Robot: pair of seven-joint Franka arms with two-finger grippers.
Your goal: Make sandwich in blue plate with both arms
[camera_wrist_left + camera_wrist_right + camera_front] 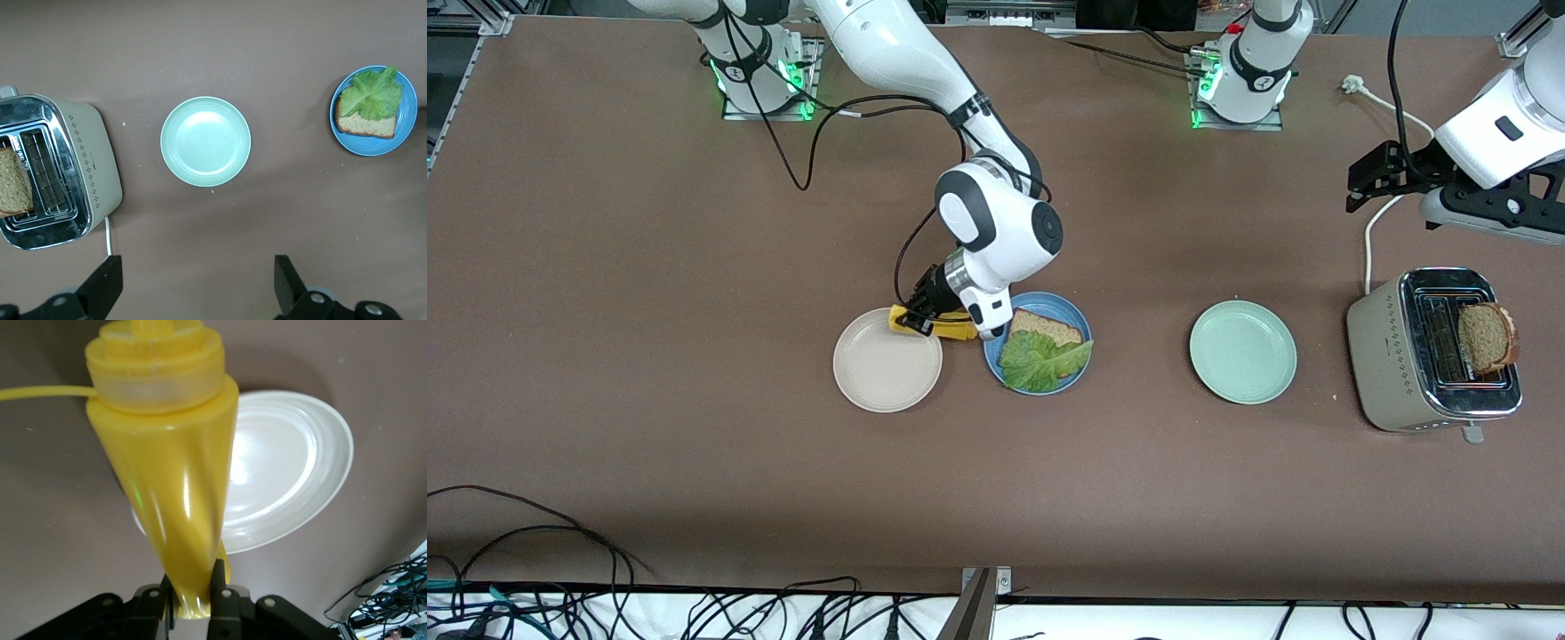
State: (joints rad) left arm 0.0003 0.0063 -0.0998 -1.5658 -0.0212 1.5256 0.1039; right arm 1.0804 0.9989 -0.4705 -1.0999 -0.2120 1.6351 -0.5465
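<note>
The right gripper (921, 318) pinches a yellow squeeze bottle (947, 326) between its fingers (217, 577), held well above the surface (649, 267) between the beige plate (887, 360) and the blue plate (1079, 318). On the blue plate lies one bread slice (1045, 327) with a lettuce leaf (1040, 361) on it toward six o'clock. The left gripper (1374, 178) hangs over the surface at twelve o'clock from the toaster (1383, 356), fingers (285, 280) spread wide. A second slice (1485, 336) stands in the toaster, with the mint plate (1242, 351) beside it.
</note>
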